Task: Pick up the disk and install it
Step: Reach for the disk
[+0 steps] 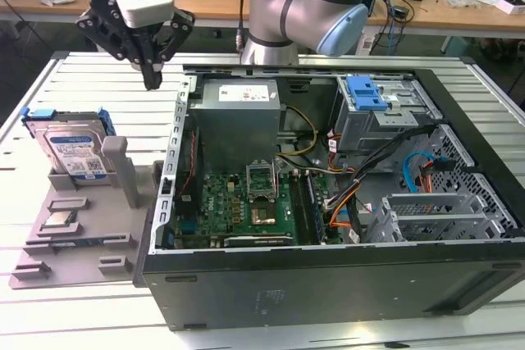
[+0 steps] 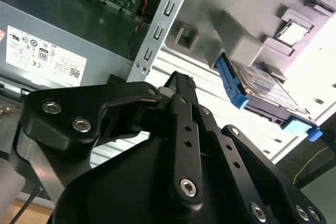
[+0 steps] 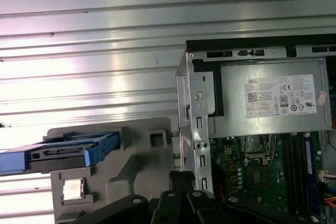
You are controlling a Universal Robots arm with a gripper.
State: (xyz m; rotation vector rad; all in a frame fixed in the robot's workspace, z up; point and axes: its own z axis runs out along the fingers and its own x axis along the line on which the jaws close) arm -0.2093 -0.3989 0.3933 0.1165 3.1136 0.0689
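Observation:
The disk, a silver drive with a white-and-blue label in a bright blue caddy, stands leaning in a grey holder at the exterior view's left. It also shows in the second wrist view and edge-on in the first wrist view. My gripper hangs above the table between the holder and the computer case's wall, higher than the disk and toward the exterior view's right of it. The black fingers meet at the tips, shut on nothing. They reappear in the first wrist view.
An open computer case lies at the exterior view's right, with a grey power supply, a green motherboard and a blue latch on a metal cage. A small silver chip lies on the holder. The arm's base stands behind the case.

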